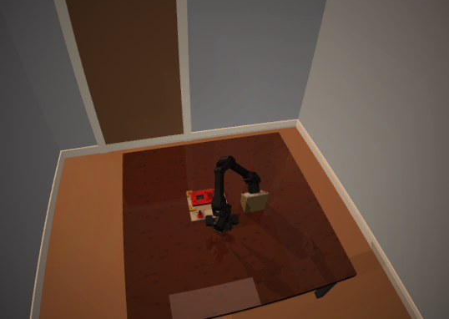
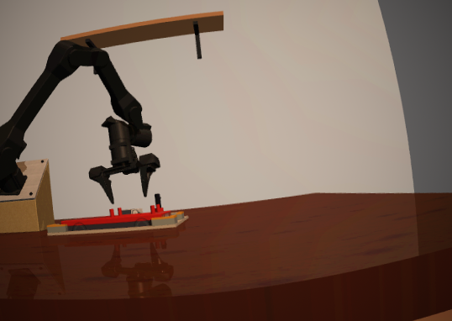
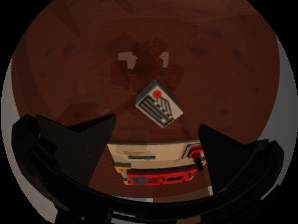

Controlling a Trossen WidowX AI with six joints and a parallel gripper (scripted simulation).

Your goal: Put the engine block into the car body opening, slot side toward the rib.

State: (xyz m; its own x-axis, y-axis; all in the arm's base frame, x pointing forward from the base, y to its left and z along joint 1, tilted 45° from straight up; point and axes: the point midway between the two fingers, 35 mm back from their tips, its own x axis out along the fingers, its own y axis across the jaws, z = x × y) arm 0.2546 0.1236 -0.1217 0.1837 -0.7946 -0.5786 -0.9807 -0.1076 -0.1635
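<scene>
The engine block (image 3: 158,108), a small grey block with dark slots, lies flat on the dark table, tilted; I see it only in the wrist view. The red car body (image 1: 199,197) (image 2: 110,221) (image 3: 157,177) sits on a tan baseplate (image 1: 194,216) (image 2: 122,229) with a dark opening in its top. My gripper (image 2: 128,198) (image 3: 156,125) (image 1: 253,190) is open and empty. It hangs above the table, fingers pointing down, with the block just beyond the fingertips and the car body at the near edge of the wrist view.
A tan box (image 1: 254,201) (image 2: 25,202) stands under the arm's base. A small black post (image 2: 158,198) on a red foot (image 1: 200,215) stands on the baseplate next to the car body. A wooden shelf (image 2: 143,28) hangs on the wall above.
</scene>
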